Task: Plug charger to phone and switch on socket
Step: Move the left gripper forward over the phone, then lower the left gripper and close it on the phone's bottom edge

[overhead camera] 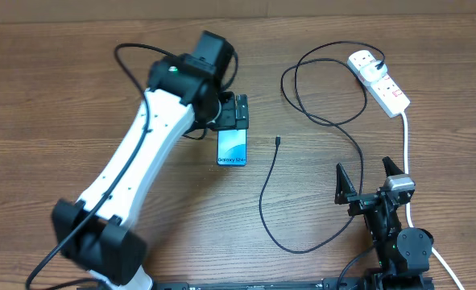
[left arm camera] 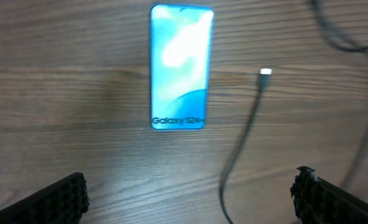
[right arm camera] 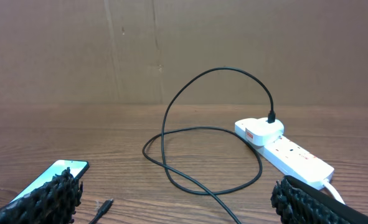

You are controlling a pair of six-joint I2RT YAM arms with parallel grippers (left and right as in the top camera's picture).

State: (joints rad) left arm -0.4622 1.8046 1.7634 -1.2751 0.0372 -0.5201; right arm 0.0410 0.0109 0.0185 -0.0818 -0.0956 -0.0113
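The phone (overhead camera: 232, 147) lies flat on the wooden table, blue-teal screen up; it also shows in the left wrist view (left arm camera: 180, 67) and at the lower left of the right wrist view (right arm camera: 59, 171). The black charger cable (overhead camera: 271, 193) loops across the table, its free connector tip (overhead camera: 278, 142) lying right of the phone and apart from it (left arm camera: 266, 73). Its other end sits in a white adapter on the socket strip (overhead camera: 380, 80) (right arm camera: 286, 149). My left gripper (overhead camera: 236, 113) hovers open just behind the phone. My right gripper (overhead camera: 370, 179) is open and empty near the front right.
The strip's thick white cord (overhead camera: 407, 161) runs down the right side past my right arm. A brown cardboard wall (right arm camera: 171, 50) stands behind the table.
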